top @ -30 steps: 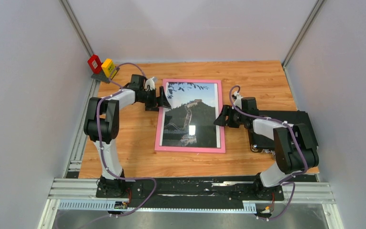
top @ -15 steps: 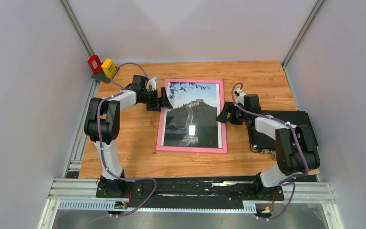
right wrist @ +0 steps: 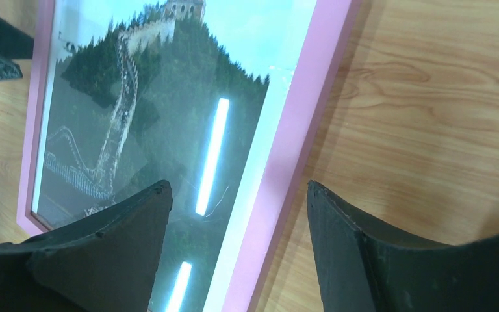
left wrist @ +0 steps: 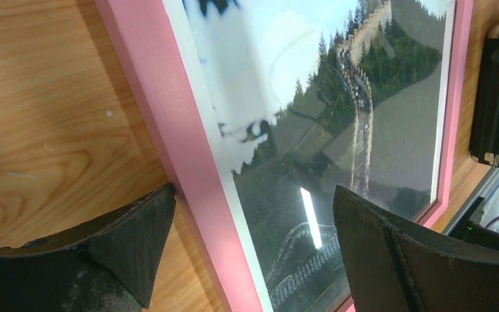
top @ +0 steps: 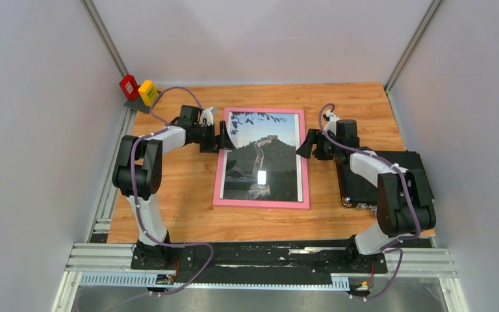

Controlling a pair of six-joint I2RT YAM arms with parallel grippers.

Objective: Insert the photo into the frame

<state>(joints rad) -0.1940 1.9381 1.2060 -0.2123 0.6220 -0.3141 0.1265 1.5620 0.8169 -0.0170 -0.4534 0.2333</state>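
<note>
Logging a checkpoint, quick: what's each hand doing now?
Left hand: open, astride the frame's left edge, holding nothing.
Right hand: open, astride its right edge, holding nothing.

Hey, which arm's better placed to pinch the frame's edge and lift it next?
Probably left: the left tool stands wide open astride the frame's left border, one finger against its outer edge. The right tool straddles the right border too, but its opening looks narrower.

Left arm [top: 144, 166]: left of centre, elbow raised, forearm reaching right.
Left gripper [top: 225, 136]: upper centre-left, low, jaws wide apart.
Right arm [top: 399, 195]: right of centre, forearm reaching up-left.
Right gripper [top: 304, 144]: centre-right, low, jaws apart.
</note>
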